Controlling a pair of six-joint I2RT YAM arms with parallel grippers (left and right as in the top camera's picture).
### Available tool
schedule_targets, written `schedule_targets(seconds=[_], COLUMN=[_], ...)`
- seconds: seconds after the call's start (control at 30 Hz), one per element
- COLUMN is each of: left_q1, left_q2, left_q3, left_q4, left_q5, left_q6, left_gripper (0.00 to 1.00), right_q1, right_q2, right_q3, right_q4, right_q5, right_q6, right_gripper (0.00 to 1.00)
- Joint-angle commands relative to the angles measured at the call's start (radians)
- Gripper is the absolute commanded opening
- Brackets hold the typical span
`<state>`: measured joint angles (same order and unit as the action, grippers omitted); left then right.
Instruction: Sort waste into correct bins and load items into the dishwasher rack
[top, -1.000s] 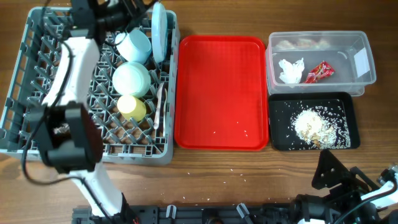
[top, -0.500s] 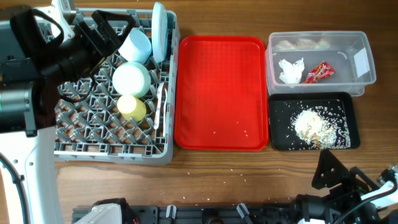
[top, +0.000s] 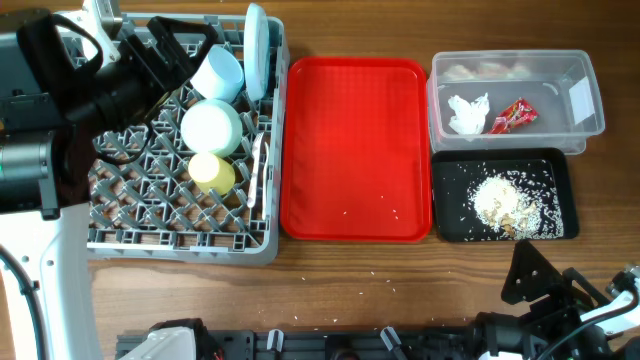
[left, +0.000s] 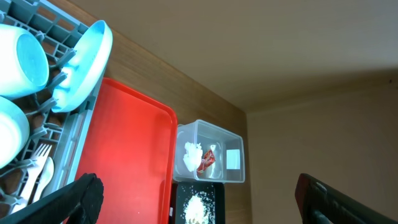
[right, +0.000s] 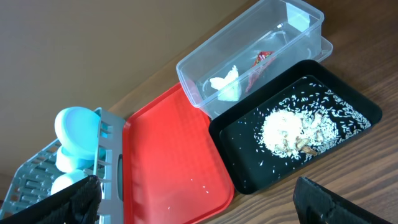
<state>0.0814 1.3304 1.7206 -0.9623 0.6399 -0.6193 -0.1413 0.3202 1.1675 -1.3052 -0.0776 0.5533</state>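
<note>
The grey dishwasher rack (top: 180, 247) at the left holds the upright pale blue plate (top: 256, 45), two blue bowls (top: 218, 72) (top: 211, 127), the yellow cup (top: 212, 172) and the white fork and spoon (top: 257, 170). The clear tub (top: 510, 56) holds the white napkin (top: 467, 112) and red wrapper (top: 512, 115). The black tray (top: 450, 215) holds rice crumbs (top: 503, 200). My left gripper (top: 170, 55) (left: 199, 205) is open and empty, raised high over the rack's back. My right gripper (top: 545, 280) (right: 205, 205) is open and empty near the table's front right edge.
A flat red serving tray (top: 350, 130) lies between the rack and the bins, with a few rice grains on it. Loose grains also lie on the wooden table in front of it. My left arm hides the rack's left part.
My left arm has swung and risen over the rack toward the camera, then stayed still. The right arm has not moved.
</note>
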Motion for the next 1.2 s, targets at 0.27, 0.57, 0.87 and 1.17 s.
schedule_targets(seconds=[0.27, 0.57, 0.87, 1.17], left_q1=[-0.001, -0.001, -0.001, -0.001], left_q2=[-0.006, -0.006, -0.006, -0.006], left_q3=[-0.006, -0.006, -0.006, -0.006], left_q4=[0.000, 0.000, 0.000, 0.000], left_q5=[-0.010, -0.010, -0.010, -0.010], left_q6=[0.009, 0.009, 0.009, 0.009], left_gripper=[1.00, 1.00, 1.00, 1.00], right_q1=[-0.002, 0.138, 0.158, 0.190], right_q2=[-0.014, -0.084, -0.317, -0.317], right_q3=[-0.191, -0.744, -1.141, -1.162], right_q4=[0.869, 1.353, 1.500, 1.308], right_q5=[-0.134, -0.142, -0.029, 0.055], right_q6=[-0.445, -0.576, -0.560, -0.577], right_gripper=[1.00, 1.00, 1.00, 1.00])
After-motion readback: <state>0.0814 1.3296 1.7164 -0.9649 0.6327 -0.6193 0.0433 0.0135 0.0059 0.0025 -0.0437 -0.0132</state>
